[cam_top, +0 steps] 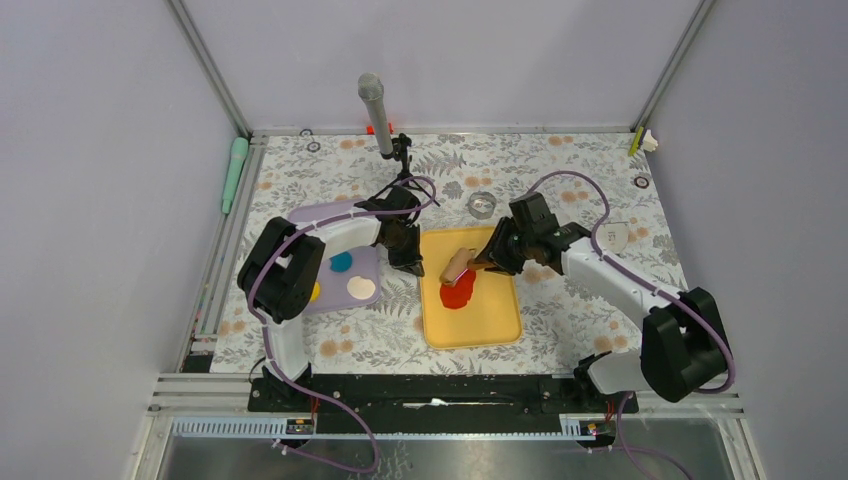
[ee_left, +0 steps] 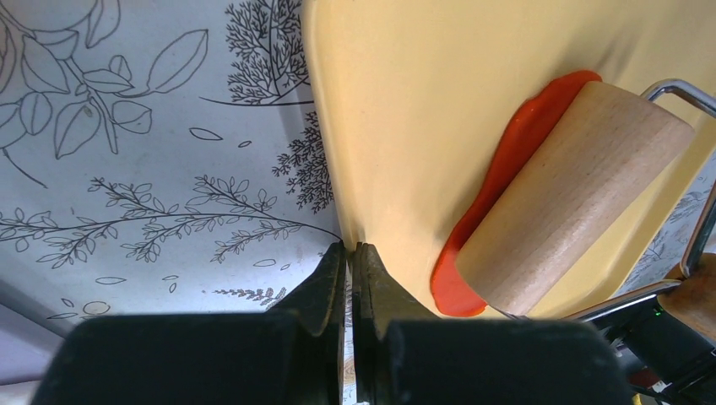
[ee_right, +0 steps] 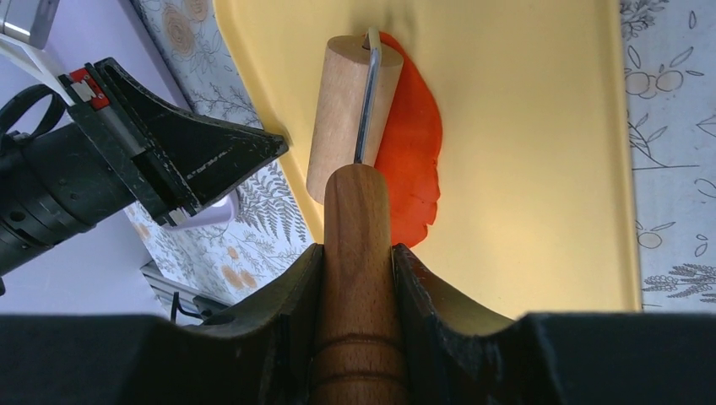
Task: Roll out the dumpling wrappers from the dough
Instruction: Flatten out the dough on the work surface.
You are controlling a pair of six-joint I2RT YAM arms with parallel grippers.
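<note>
Gripping the turned wooden handle (ee_right: 356,219) of a small wooden roller (ee_right: 342,110), the right gripper (ee_right: 358,253) has both black fingers clamped on the handle's sides. A bent metal bracket (ee_right: 369,101) joins the handle to the drum straight ahead of the fingertips. The drum sits on the far-left part of a flat red clay dumpling wrapper (ee_right: 414,160) - a thin, smooth, elongated patch that shows to the right of the drum and nearer than it in the right wrist view. The wrapper lies on a rectangular yellow plastic tray (ee_right: 523,126) under the gripper, and bare tray surface spreads wide to the gripper's right.

The left gripper (ee_left: 350,253) has its jaws pressed together, with the yellow tray's rim between them. Its tips are down at the yellow tray's (ee_left: 405,101) left rim. From this gripper the roller (ee_left: 574,194) is just ahead and to the right, with the red wrapper (ee_left: 507,160) peeking out along the drum's near side.

From above, the two grippers face each other across the roller (cam_top: 455,266) - left gripper (cam_top: 408,262) beside the tray edge, right gripper (cam_top: 490,258) over the tray (cam_top: 490,320). Behind the left gripper sits a lilac plastic tray (cam_top: 368,258) carrying a blue disc (cam_top: 341,262), a cream disc (cam_top: 361,289) and a yellow disc (cam_top: 315,292). A floral-print tablecloth (cam_top: 560,170) covers the table.
</note>
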